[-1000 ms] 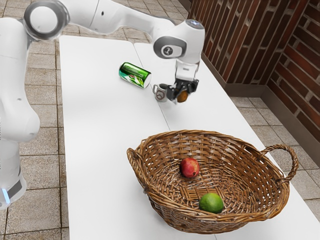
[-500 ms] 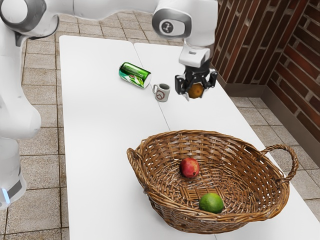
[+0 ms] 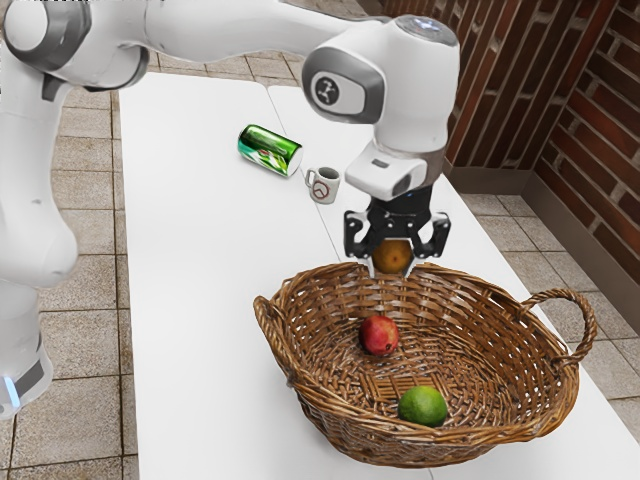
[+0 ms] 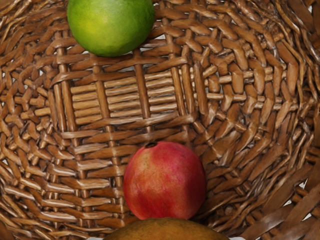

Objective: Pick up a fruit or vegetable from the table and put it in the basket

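Pincer (image 3: 391, 267): we have it clamped on the orange-brown fruit (image 3: 392, 255), one side against each flank, so the round skin has little chance to roll out.
Orange-brown fruit: it is up off the table (image 3: 195, 300), low between the tips, which point downward; held this way, it can leave us without any tilting.
Basket (image 3: 350, 440): it stands upright on the table with its mouth open to us; in the wrist view the woven floor lies below, so we judge ourselves over the opening, though toward the far rim.
Red fruit (image 3: 379, 336): it rests on the basket floor, apart from the lime (image 3: 422, 406) (both settled where the weave keeps them from wandering off).
Can (image 3: 269, 150): it lies on its side, near the upright mug (image 3: 323, 186); neither is food to gather, so we leave both alone.
Step in hand: carrying is nearly done, we think, and the release is to come.
Next move: we should ease inward past the rim, lower a little, then let go.
Risk: opening too high or too near the rim could bounce our fruit off the wicker or onto the red one.
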